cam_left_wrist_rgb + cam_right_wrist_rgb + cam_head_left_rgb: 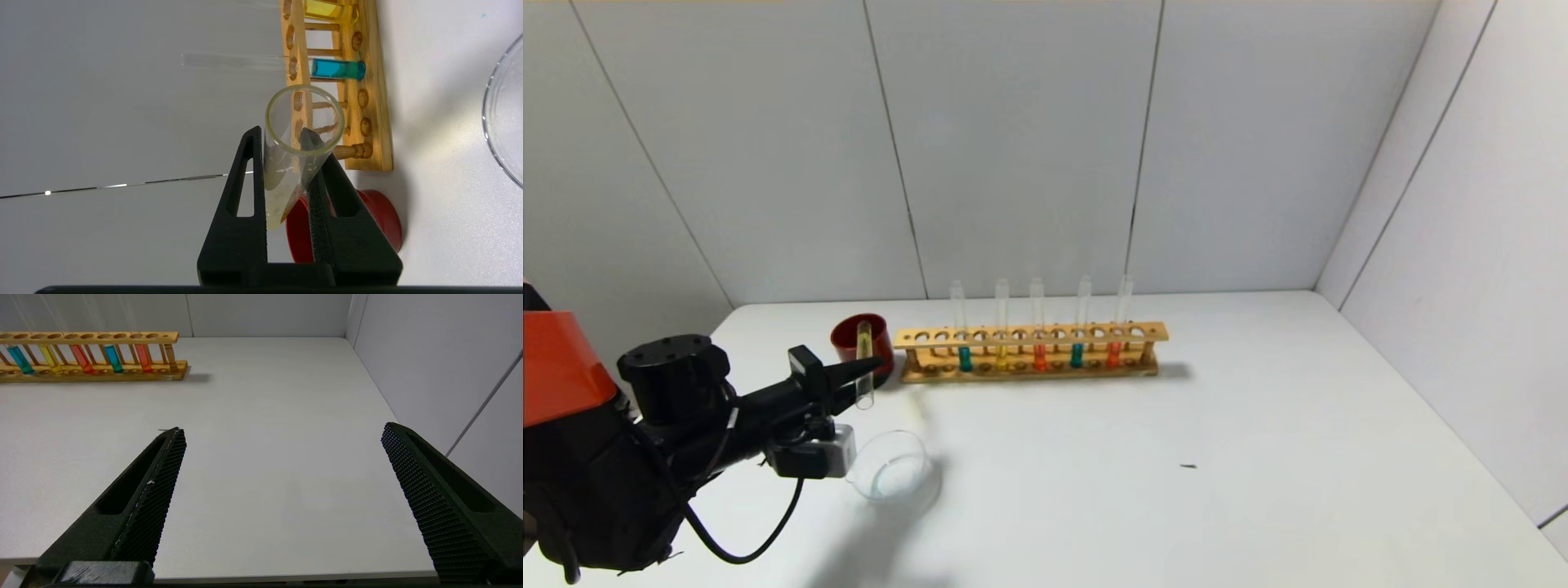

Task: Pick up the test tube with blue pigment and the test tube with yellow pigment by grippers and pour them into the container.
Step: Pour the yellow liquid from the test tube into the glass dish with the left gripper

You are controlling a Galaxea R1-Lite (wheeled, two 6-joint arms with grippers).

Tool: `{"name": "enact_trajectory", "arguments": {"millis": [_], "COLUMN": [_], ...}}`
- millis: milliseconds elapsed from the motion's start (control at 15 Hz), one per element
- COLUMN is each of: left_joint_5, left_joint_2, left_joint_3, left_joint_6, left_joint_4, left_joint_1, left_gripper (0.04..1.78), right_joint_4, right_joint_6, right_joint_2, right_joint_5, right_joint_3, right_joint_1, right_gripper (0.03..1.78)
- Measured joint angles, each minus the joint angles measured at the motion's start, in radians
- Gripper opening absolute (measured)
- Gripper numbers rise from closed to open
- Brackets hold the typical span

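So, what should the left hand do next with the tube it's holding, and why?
Probably the left hand should carry its tube over the glass dish and pour: the tube still holds yellow liquid, so pouring isn't done, and the dish sits close by. The right hand hangs open, apart.

I see the rack (1029, 355) across the table's (1176, 506) back centre, five tubes standing in it. The cup (849, 333) sits just left of the rack; the dish (890, 465) lies nearer me. My left gripper (870, 365) holds a tube (864, 363) before the cup.
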Motion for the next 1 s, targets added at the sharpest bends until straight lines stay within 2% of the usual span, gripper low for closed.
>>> {"name": "enact_trajectory", "arguments": {"millis": [1000], "left_joint_5": [-0.003], "left_joint_2": [0.015], "left_joint_3": [0.017], "left_joint_6": [0.167], "left_joint_4": [-0.024], "left_joint_1": [-0.003], "left_gripper": [0.33], "right_joint_4": [0.0], "right_joint_6": [0.0], "right_joint_2": [0.0], "right_joint_5": [0.0], "right_joint_3": [0.0], "right_joint_1": [0.0], "right_gripper": [1.75]}}
